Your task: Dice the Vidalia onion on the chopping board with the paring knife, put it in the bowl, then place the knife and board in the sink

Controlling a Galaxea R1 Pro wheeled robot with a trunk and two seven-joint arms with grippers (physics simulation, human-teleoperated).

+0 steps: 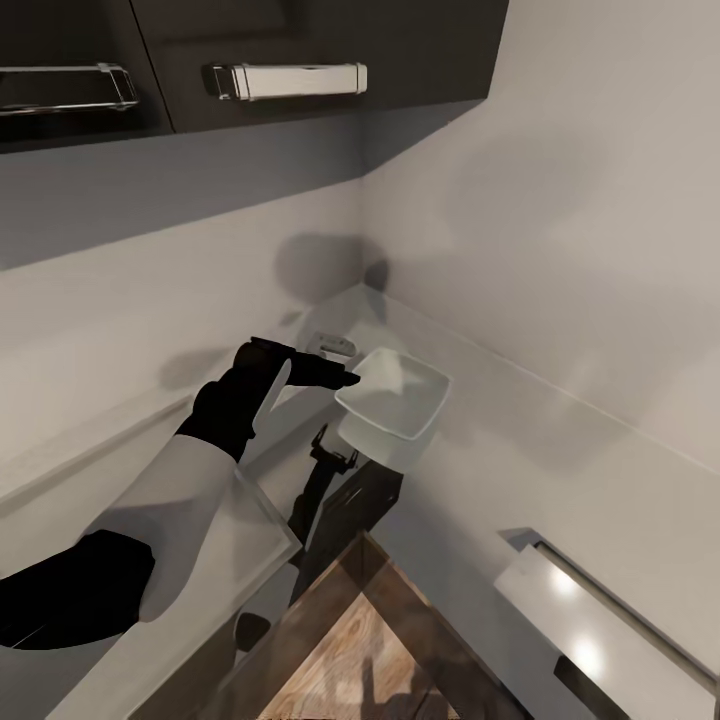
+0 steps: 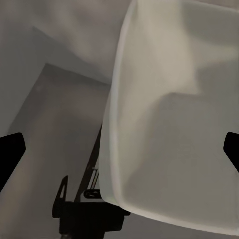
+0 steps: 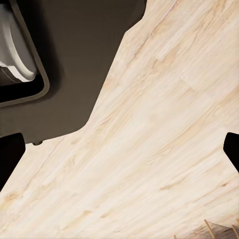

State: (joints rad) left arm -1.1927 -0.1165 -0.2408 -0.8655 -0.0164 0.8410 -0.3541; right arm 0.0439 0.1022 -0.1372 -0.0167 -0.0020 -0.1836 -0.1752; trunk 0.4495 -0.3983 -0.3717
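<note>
The left tool is seen extended toward the bowl, its fingertips at the bowl's near rim. In the left wrist view the two dark fingertips stand wide apart at the frame's edges, so the left tool is released and grasps nothing; the bowl lies directly ahead between them and slightly beyond.

The right tool is also spread: its fingertips are parted widely, with only pale wooden floor far ahead of them and nothing held.

The step in hand is judged to be a reach for the bowl, perhaps to reposition it before the onion work. Next, the fingers would have to be brought over the rim and closed on the thin wall without the light bowl being pushed away.

Beyond the bowl, the tabletop runs into the wall corner. A dark framed object below the left tool cannot be identified. The wooden surface at the head view's lower edge is cut off, so whether it is the chopping board cannot be told.
</note>
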